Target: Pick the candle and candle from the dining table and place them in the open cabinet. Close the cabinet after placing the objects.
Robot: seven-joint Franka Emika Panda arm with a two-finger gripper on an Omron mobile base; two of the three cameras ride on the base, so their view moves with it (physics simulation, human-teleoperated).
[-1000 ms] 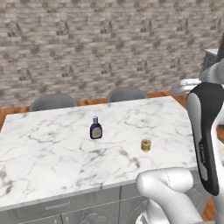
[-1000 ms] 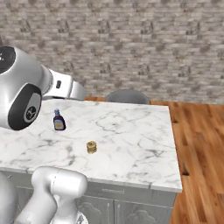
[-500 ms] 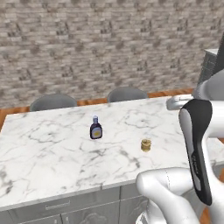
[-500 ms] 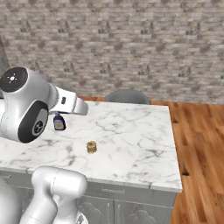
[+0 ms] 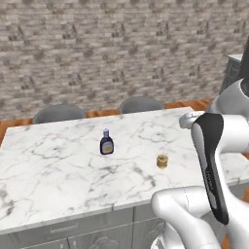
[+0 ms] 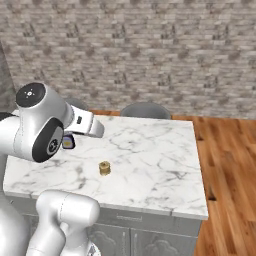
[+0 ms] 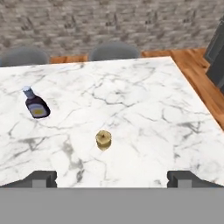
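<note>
The squat tan-gold candle (image 5: 162, 161) (image 6: 104, 168) (image 7: 103, 139) stands upright on the marble dining table (image 5: 48, 165) (image 6: 160, 165) (image 7: 144, 109), right of its middle. My gripper (image 7: 113, 178) hovers above the table's near edge, pointing at this candle. It is open, its two dark fingertips wide apart with nothing between them. The candle lies ahead of the fingertips, apart from them. The cream candle and the cabinet are out of view.
A dark blue labelled bottle (image 5: 106, 143) (image 7: 36, 106) stands left of the candle, partly behind my arm in the right base view. Two grey chairs (image 5: 58, 113) (image 5: 141, 104) sit at the table's far side. Wood floor (image 6: 230, 165) lies to the right.
My arm has swung down and in over the table's near edge. The candle, bottle and table have not moved.
</note>
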